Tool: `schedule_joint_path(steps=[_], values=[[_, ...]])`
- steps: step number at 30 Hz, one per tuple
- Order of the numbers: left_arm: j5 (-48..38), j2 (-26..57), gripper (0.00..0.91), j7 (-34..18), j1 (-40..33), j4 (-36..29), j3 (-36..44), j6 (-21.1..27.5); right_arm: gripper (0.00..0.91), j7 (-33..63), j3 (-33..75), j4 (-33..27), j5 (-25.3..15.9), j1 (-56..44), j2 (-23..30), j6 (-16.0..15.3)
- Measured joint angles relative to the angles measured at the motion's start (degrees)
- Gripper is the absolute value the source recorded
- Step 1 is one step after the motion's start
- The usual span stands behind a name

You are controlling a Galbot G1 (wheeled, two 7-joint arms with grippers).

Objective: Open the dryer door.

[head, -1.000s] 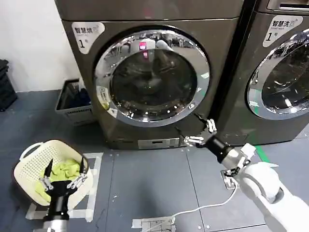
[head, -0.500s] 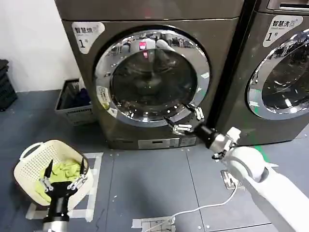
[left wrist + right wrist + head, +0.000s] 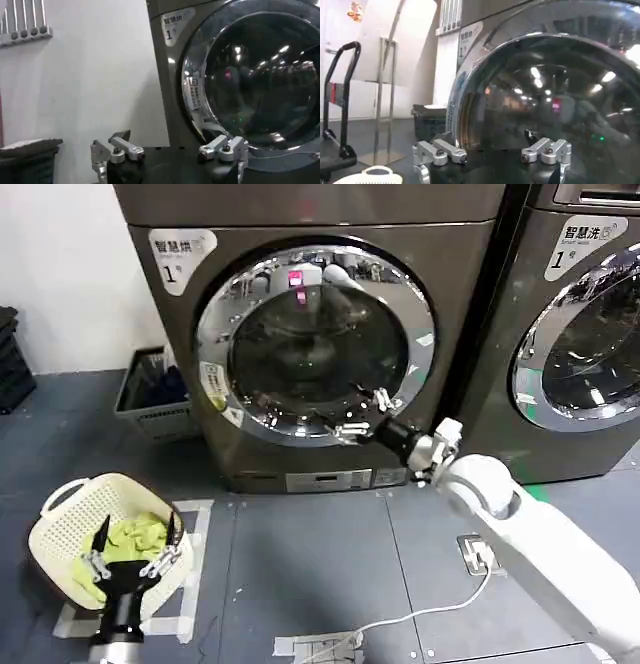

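Note:
The dryer is a grey front loader marked 1, and its round door of dark glass in a chrome ring looks shut against the cabinet. My right gripper is open, its fingers spread right in front of the door's lower right glass, just inside the ring. In the right wrist view the domed glass looms close beyond the right gripper. My left gripper hangs open low at the left, over the laundry basket; its wrist view shows the left gripper open with the door farther off.
A cream laundry basket with a yellow-green cloth sits on the floor at the left. A dark bin stands beside the dryer's left side. A second machine stands on the right. A white cable trails across the floor.
My right arm has swung up and to the left, from below the door's lower right rim to in front of its glass. The left arm has stayed still.

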Motion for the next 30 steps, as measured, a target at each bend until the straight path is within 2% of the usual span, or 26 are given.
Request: schedule_joint_path(steps=[30], values=[[0.07,-0.1,0.907,0.11,-0.22,0.23,0.18,-0.03,0.907,-1.2,-10.91,-9.85,2.27,11.37,7.28,0.05]])
